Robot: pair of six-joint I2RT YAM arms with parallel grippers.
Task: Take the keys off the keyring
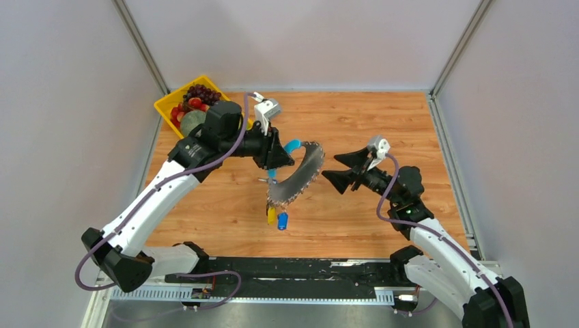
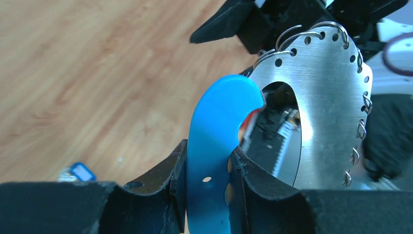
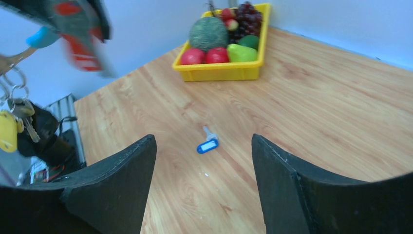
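The left arm (image 1: 157, 198) reaches from lower left to frame centre, its left gripper (image 1: 278, 158) clamped on the keyring (image 1: 300, 174). The right arm (image 1: 437, 239) bends in from lower right, the right gripper (image 1: 340, 169) with jaws spread wide.

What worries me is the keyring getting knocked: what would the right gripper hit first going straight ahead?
The right gripper would probably pass over the tabletop and the loose blue-tagged key without hitting them; the keyring hangs off to one side, though depth is unclear.
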